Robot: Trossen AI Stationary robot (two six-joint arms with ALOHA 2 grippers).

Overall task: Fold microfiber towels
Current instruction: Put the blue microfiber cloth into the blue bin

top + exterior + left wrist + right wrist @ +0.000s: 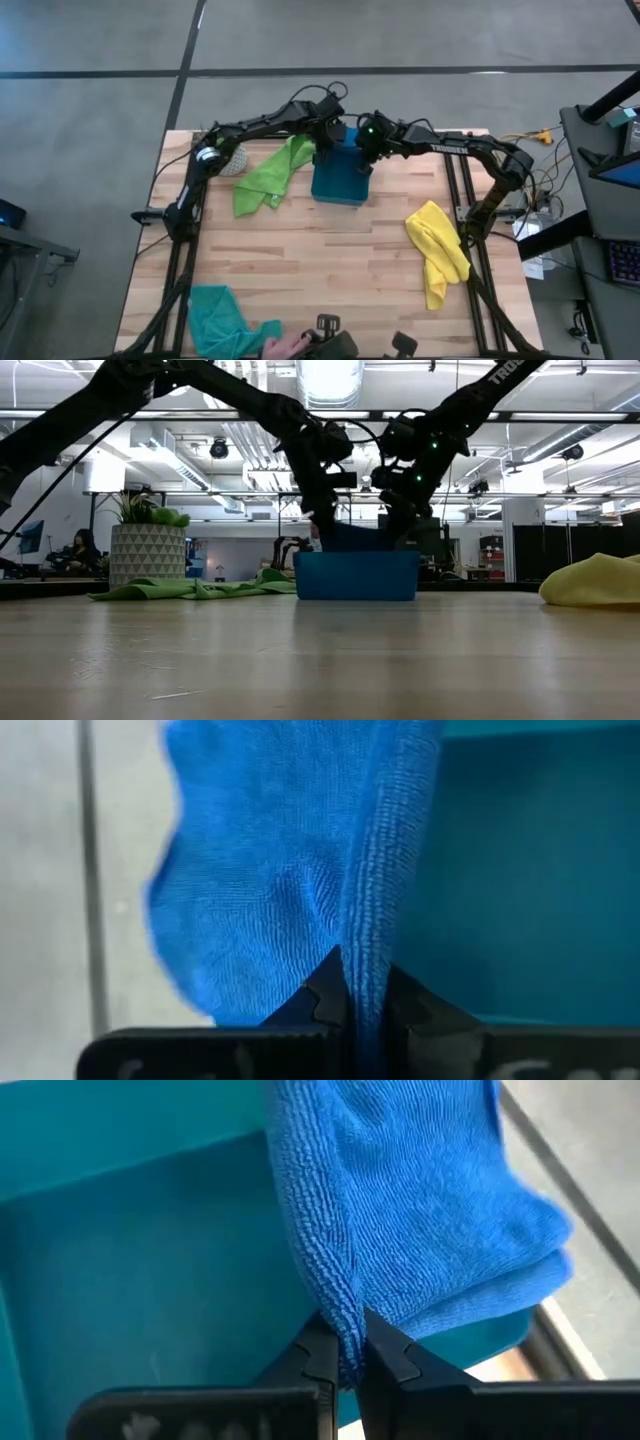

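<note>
A blue towel (270, 870) (430, 1200), folded into several layers, hangs between my two grippers over the teal-blue bin (340, 185) (355, 576) at the table's far middle. My left gripper (335, 138) (360, 982) and my right gripper (368, 148) (345, 1342) are both shut on it, pointing steeply down just above the bin. A green towel (268, 172) lies spread left of the bin. A yellow towel (438, 248) lies bunched at the right. A teal towel (218, 318) lies at the near left. My left gripper pinches a thick ribbed edge of the blue towel (368, 945) between its two fingers, slanting down from above. The cloth hangs slack beyond the fingers, above the bin's inside. My right gripper pinches the towel's folded edge (335, 1305) between its two fingers, slanting down from above. Several layers bulge beside the hold (530, 1265). The towel sits over the bin's far wall and inside.
A patterned plant pot (232, 160) (147, 552) stands at the far left by the green towel. A person's hand (285, 346) rests at the near edge beside the teal towel. Bare wood lies between the bin and the near edge.
</note>
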